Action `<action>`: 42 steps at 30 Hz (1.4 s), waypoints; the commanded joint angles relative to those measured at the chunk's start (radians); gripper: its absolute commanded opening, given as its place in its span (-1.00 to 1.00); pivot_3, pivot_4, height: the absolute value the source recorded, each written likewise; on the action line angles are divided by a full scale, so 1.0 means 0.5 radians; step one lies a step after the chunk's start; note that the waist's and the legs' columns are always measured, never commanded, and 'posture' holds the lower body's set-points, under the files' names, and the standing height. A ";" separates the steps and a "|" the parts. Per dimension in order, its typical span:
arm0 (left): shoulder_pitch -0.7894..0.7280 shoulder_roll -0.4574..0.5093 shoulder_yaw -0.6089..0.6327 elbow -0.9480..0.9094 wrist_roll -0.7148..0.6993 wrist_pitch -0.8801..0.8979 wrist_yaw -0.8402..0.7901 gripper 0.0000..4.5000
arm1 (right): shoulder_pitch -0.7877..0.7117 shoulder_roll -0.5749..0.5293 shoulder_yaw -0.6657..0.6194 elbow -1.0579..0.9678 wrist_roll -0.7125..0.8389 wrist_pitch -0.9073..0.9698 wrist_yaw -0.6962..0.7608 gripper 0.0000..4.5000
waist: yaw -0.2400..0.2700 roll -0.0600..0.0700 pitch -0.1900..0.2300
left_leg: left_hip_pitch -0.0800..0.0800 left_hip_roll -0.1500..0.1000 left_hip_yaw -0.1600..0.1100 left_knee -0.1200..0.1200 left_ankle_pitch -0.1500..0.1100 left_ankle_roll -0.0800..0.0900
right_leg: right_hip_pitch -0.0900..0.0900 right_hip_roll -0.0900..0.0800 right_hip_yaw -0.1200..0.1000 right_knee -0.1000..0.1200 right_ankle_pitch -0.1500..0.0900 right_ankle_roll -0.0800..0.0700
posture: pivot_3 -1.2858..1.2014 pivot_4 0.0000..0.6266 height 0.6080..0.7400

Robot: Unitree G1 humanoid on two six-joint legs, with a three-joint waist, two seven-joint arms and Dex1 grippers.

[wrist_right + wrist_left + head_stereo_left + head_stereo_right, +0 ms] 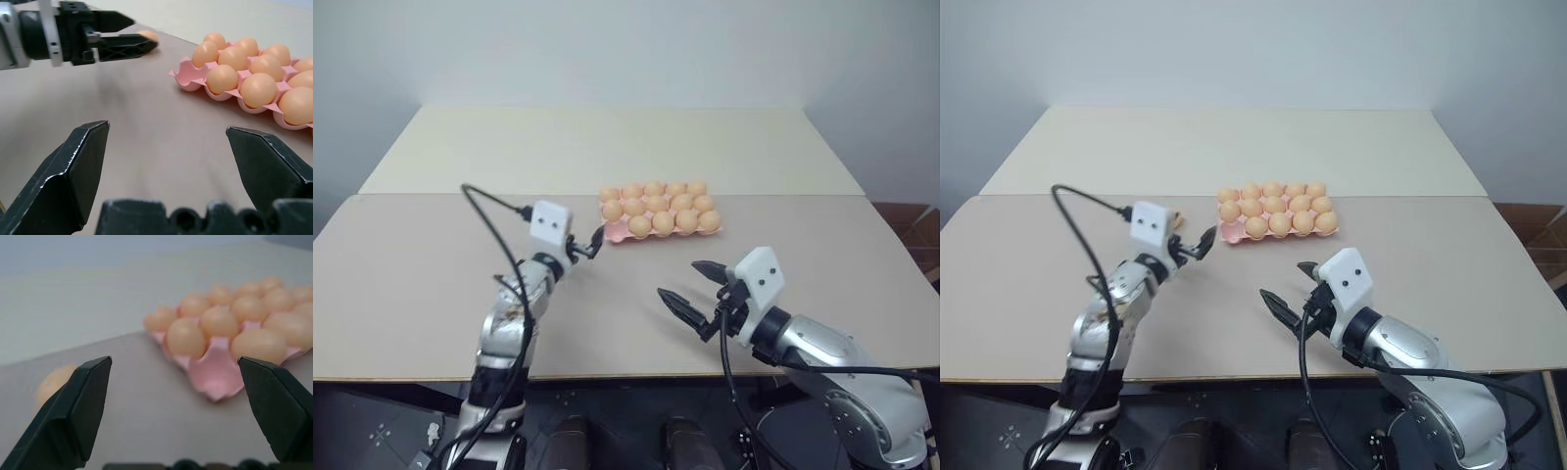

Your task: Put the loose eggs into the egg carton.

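The pink egg carton (658,223) lay on the pale table (431,284), nearly full of eggs, with one corner cup nearest the left arm standing empty (218,374). A single loose egg (53,382) rested on the table beside the left gripper, partly hidden behind it in the head views and showing just past the tip of that gripper in the right wrist view (148,35). The left gripper (587,245) hung just short of the carton's near corner, its fingers spread and holding nothing. The right gripper (693,290) hovered over bare table nearer the front edge, well apart from the carton, its fingers also spread wide and empty.
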 commanded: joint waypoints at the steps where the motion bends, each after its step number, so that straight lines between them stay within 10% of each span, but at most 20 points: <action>1: 0.012 0.020 0.071 -0.146 -0.021 0.053 0.063 0.99 | -0.040 0.001 0.029 -0.016 -0.035 -0.067 0.014 1.00 | 0.006 0.000 0.000 | 0.000 0.000 0.000 0.000 0.000 0.000 | 0.000 0.000 0.000 0.000 0.000 0.000 | 0.03 -0.52 1.00; 33: -1.333 0.349 0.047 2.278 0.040 -0.595 -0.316 0.99 | -0.450 0.212 0.396 0.133 -0.283 -0.022 0.006 1.00 | -0.005 0.000 0.000 | -0.021 -0.002 0.010 0.002 0.000 0.000 | -0.020 0.000 -0.005 0.002 0.000 0.000 | 0.03 -0.52 1.00; 42: -1.464 0.356 0.019 2.558 0.098 -0.754 -0.317 -0.12 | -0.443 0.227 0.374 0.128 -0.285 -0.020 -0.007 1.00 | -0.005 0.000 0.000 | -0.029 -0.001 0.010 0.006 0.000 0.000 | -0.025 0.001 -0.007 0.003 0.000 0.000 | 0.03 -0.52 1.00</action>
